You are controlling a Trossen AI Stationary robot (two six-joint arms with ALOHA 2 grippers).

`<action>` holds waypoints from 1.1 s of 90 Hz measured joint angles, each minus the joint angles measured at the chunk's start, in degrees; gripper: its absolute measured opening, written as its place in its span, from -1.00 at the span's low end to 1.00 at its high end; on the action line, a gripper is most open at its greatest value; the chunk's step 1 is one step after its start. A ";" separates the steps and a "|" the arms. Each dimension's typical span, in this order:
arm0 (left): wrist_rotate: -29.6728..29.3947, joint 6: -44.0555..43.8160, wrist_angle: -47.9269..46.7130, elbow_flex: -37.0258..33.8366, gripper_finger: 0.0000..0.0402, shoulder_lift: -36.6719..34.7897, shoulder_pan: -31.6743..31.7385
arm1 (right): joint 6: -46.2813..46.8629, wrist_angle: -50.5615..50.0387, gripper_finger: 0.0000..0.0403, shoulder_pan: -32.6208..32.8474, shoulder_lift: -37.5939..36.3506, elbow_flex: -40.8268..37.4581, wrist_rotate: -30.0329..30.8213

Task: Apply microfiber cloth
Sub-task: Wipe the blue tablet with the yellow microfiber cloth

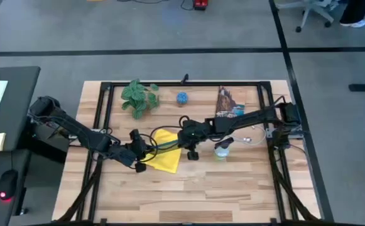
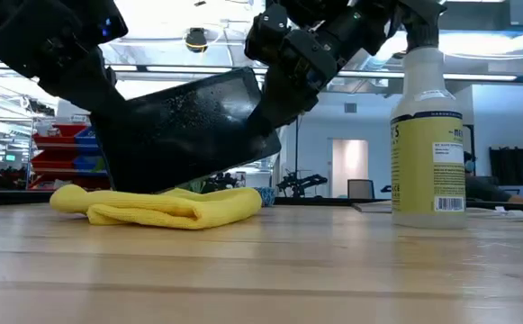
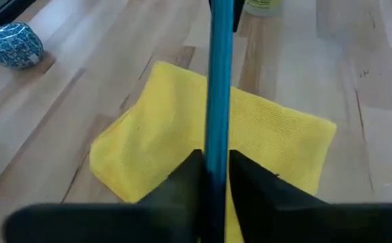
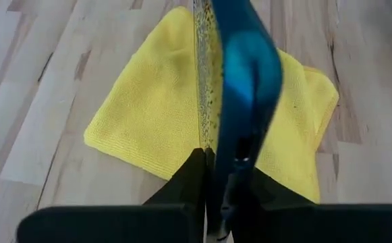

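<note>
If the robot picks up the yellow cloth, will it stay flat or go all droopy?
Probably droopy. The microfiber cloth already lies in soft rolled folds on the table, so it looks thin and limp. It likely weighs little and would bunch if pushed, whereas the tablet that both grippers hold above it stays stiff.

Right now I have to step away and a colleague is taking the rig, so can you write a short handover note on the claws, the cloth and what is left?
Left claw: shut on the tablet, gripping one edge.
Right claw: shut on the tablet's opposite edge.
Tablet: held between both arms, tilted, just above the microfiber cloth; its screen is speckled with droplets.
Cloth: lying rumpled on the wooden table, mid-table, with no claw on it.
Spray bottle: upright near the cloth, on the right arm's side.
Done: tablet lifted over the cloth.
Left: bring screen and cloth together and wipe.
</note>
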 joint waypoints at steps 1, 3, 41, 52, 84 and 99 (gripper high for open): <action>0.04 0.00 0.00 0.00 -0.93 0.00 0.00 | -0.05 0.03 -0.89 0.00 0.00 0.00 0.00; 0.12 -0.02 0.02 0.00 -0.94 0.00 -0.04 | -0.07 0.07 -0.89 0.00 0.00 0.00 -0.01; -0.57 -0.61 -0.22 0.00 -0.82 0.00 -0.04 | 0.63 0.16 -0.89 -0.01 0.00 0.00 0.00; -0.66 0.30 -0.13 0.00 -0.62 0.00 -0.02 | 0.81 0.25 -0.89 0.07 0.00 0.00 0.00; 1.73 0.40 -0.15 0.00 -0.43 0.00 0.79 | 0.59 0.14 -0.89 0.07 0.00 0.00 0.01; 3.64 0.63 -0.86 0.00 -0.57 0.22 2.03 | 0.43 0.09 -0.89 0.07 0.00 0.00 0.01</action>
